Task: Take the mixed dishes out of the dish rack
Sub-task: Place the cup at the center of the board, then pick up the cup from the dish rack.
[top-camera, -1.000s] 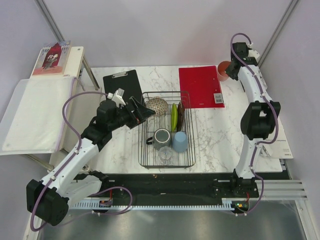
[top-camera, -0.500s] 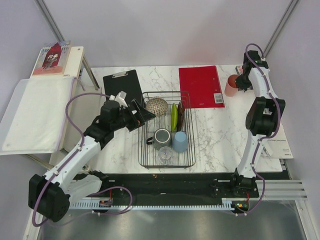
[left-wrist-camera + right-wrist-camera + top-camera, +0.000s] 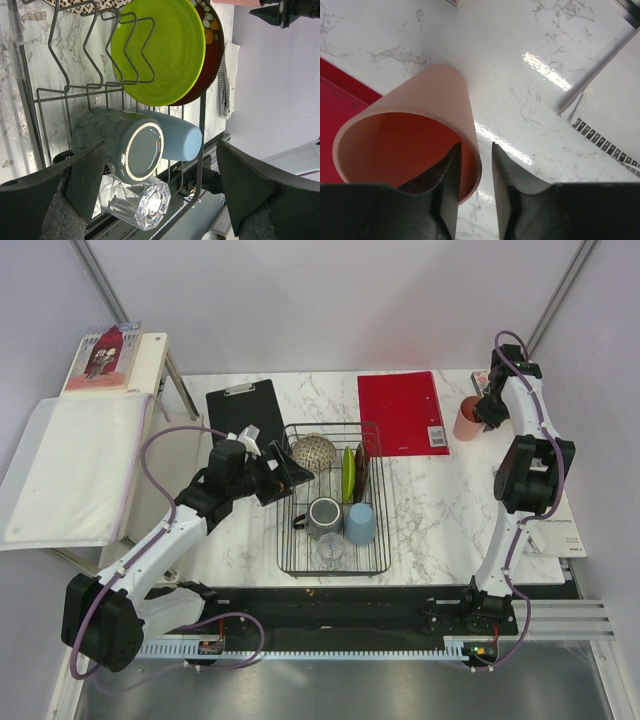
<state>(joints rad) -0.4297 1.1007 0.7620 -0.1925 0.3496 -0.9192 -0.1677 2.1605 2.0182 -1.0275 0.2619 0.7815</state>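
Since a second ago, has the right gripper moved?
Yes. Right gripper, opening at the pink cup, has moved rightward and nearer, away from the red folder's far corner.

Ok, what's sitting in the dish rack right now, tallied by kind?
Plates: 2 (lime-green plate, dark red plate)
Bowls: 1 (beige bowl)
Mugs: 1 (grey mug)
Cups: 1 (light blue cup)
Glasses: 1 (clear glass)
Total: 6 in the dish rack; the pink cup is outside it, on the table.

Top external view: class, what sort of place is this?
Probably a robot test cell, not a kitchen: two black-and-white robot arms on a metal rail, a white marble-patterned table walled by plain panels, and a black wire dish rack.
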